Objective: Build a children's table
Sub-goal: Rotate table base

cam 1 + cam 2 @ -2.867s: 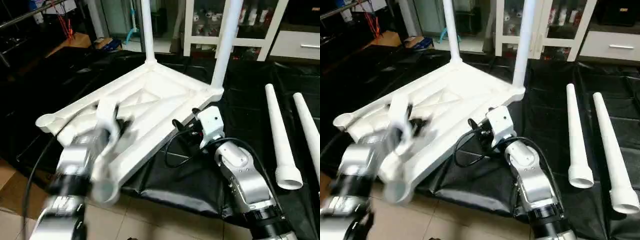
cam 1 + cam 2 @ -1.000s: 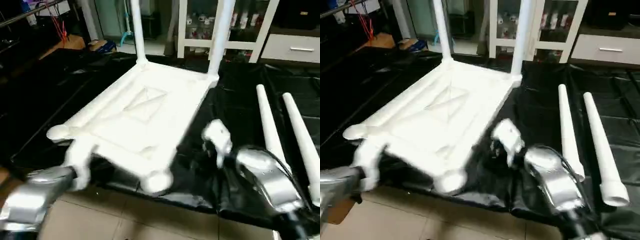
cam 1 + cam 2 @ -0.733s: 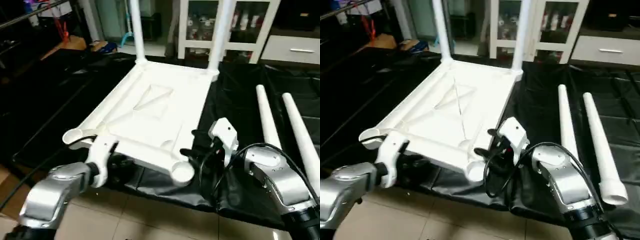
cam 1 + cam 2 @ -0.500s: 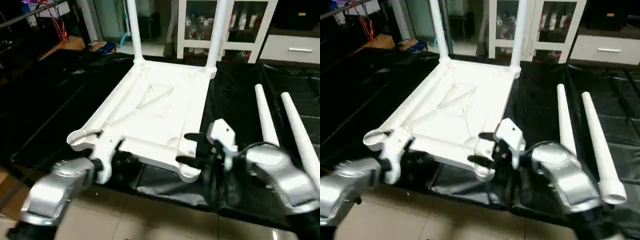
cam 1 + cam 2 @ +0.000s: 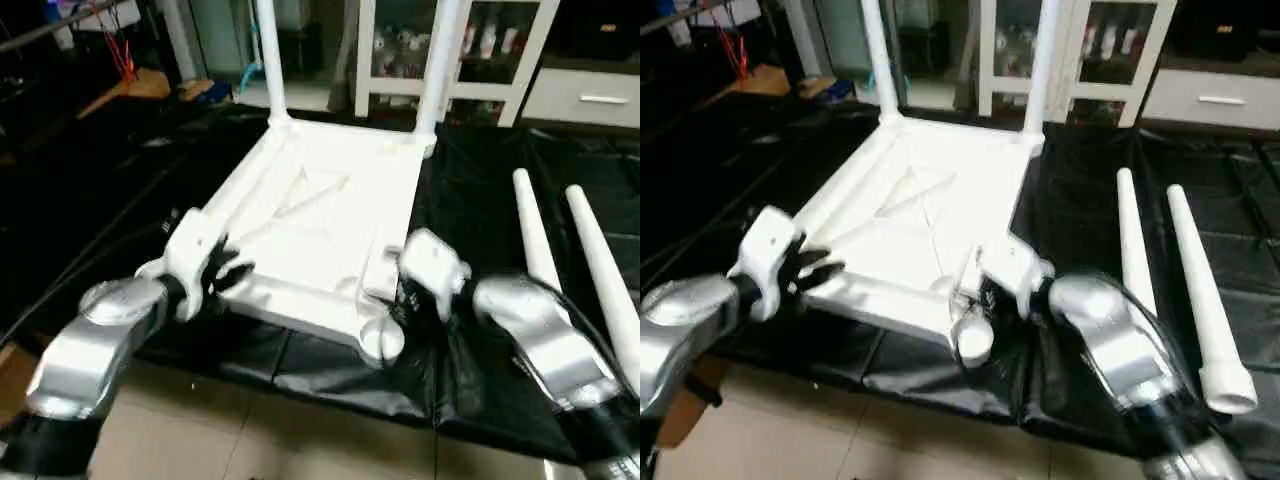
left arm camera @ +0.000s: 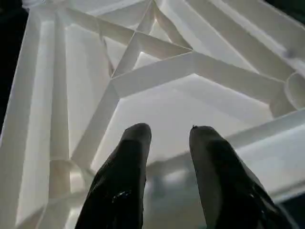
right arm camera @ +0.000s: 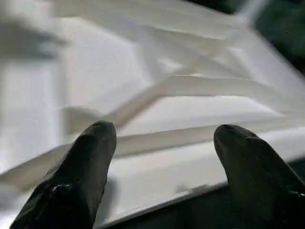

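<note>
**Upturned tabletop flanked by both grippers on black sheeting**

Black plastic sheeting is spread over a table top above a tiled floor, with a white glass-door cabinet standing at the far side. On the sheeting the white tabletop lies underside up, its ribs exposed. Two legs are seated upright in its far corner sockets, while two loose legs lie side by side on the sheeting to the right. The left gripper is held at the near left corner, its fingers narrowly parted over the rim, with nothing gripped. The right gripper is held at the near right corner, by the empty socket, its fingers spread wide and holding nothing.
</note>
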Available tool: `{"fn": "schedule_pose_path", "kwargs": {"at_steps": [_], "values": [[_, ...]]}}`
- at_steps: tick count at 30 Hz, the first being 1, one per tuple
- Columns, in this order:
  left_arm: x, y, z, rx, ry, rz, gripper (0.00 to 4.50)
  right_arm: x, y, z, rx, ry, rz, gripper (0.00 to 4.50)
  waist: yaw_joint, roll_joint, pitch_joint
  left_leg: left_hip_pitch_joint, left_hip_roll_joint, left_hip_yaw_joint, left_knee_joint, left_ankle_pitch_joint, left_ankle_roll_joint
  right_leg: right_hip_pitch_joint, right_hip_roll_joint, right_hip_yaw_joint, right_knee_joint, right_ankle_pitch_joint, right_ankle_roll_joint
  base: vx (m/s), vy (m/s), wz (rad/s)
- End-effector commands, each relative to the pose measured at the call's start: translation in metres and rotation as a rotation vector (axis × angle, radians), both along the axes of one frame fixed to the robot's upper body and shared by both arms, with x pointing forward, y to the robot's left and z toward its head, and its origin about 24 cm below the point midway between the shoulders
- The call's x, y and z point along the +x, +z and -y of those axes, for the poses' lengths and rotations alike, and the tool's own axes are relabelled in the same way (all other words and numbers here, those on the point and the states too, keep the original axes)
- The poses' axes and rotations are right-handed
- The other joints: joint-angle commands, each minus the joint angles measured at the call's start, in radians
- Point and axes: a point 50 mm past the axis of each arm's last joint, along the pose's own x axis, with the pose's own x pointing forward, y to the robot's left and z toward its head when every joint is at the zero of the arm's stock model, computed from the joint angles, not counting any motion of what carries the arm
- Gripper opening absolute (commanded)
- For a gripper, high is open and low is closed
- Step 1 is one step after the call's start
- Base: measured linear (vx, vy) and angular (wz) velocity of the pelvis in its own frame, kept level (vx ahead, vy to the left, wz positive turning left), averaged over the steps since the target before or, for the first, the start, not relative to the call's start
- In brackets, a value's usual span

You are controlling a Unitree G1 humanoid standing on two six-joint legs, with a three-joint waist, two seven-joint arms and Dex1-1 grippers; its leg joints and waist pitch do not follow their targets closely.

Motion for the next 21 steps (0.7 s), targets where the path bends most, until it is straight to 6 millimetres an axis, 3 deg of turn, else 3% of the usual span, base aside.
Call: {"fn": "schedule_pose_path", "kwargs": {"at_steps": [1, 2, 3, 5, 6, 10, 16, 18, 19, 21], "values": [[0.003, -0.015, -0.008, 0.112, -0.014, -0.023, 1.63, 0.01, 0.001, 0.007, 0.025, -0.141, 0.029, 3.6, -0.003, -0.004, -0.065, 0.029, 0.028, -0.022, -0.08, -0.273, 0.0, 0.026, -0.012, 0.013, -0.058, -0.21, -0.169, 0.0, 0.0, 0.0], [0.004, -0.015, -0.008, 0.113, -0.015, -0.023, 1.63, 0.011, 0.001, 0.007, 0.025, -0.142, 0.029, 3.6, -0.004, -0.002, -0.068, 0.028, 0.027, -0.023, -0.078, -0.247, 0.004, 0.028, -0.013, 0.013, -0.053, -0.179, -0.171, 0.0, 0.0, 0.0], [0.004, -0.022, -0.01, 0.143, -0.046, -0.037, 1.63, 0.016, -0.001, 0.008, 0.037, -0.218, 0.033, 3.6, -0.005, 0.007, -0.069, 0.027, 0.027, -0.025, -0.078, -0.235, 0.002, 0.032, -0.012, 0.011, -0.048, -0.157, -0.176, 0.0, 0.0, 0.0], [0.003, -0.025, -0.009, 0.132, -0.088, -0.067, 1.63, 0.019, -0.006, 0.009, 0.056, -0.276, 0.016, 3.6, -0.006, 0.005, -0.073, 0.03, 0.027, -0.023, -0.075, -0.202, 0.003, 0.032, -0.011, 0.01, -0.045, -0.101, -0.19, 0.0, 0.0, 0.0], [0.002, -0.028, -0.008, 0.134, -0.122, -0.088, 1.63, 0.024, -0.009, 0.012, 0.052, -0.339, 0.011, 3.6, -0.003, 0.011, -0.075, 0.032, 0.027, -0.022, -0.073, -0.173, 0.007, 0.032, -0.01, 0.009, -0.039, -0.047, -0.217, 0.0, 0.0, 0.0], [0.0, -0.028, -0.009, 0.151, -0.166, -0.105, 1.63, 0.03, -0.012, 0.015, 0.024, -0.399, 0.02, 3.6, -0.003, 0.012, -0.072, 0.036, 0.028, -0.018, -0.073, -0.189, 0.007, 0.035, -0.009, 0.008, -0.036, -0.027, -0.236, 0.0, 0.0, 0.0], [0.0, -0.023, -0.013, 0.15, -0.24, -0.113, 1.63, 0.045, -0.028, 0.012, -0.074, -0.473, -0.018, 3.6, -0.012, 0.015, -0.067, 0.038, 0.027, -0.017, -0.076, -0.274, -0.03, 0.033, -0.012, 0.01, -0.041, -0.12, -0.242, 0.0, 0.0, 0.0], [0.0, -0.022, -0.012, 0.145, -0.243, -0.112, 1.63, 0.046, -0.032, 0.009, -0.083, -0.471, -0.041, 3.6, -0.017, 0.013, -0.065, 0.037, 0.028, -0.018, -0.078, -0.306, -0.033, 0.032, -0.013, 0.011, -0.04, -0.144, -0.238, 0.0, 0.0, 0.0], [0.0, -0.022, -0.012, 0.142, -0.247, -0.111, 1.63, 0.05, -0.037, 0.006, -0.104, -0.48, -0.052, 3.6, -0.017, 0.007, -0.064, 0.037, 0.029, -0.018, -0.079, -0.322, -0.034, 0.031, -0.014, 0.011, -0.044, -0.165, -0.237, 0.0, 0.0, 0.0], [-0.001, -0.022, -0.012, 0.142, -0.252, -0.111, 1.63, 0.055, -0.038, 0.005, -0.111, -0.508, -0.048, 3.6, -0.029, 0.01, -0.057, 0.036, 0.029, -0.022, -0.083, -0.396, -0.052, 0.028, -0.018, 0.01, -0.049, -0.263, -0.229, 0.0, 0.0, 0.0]]}}
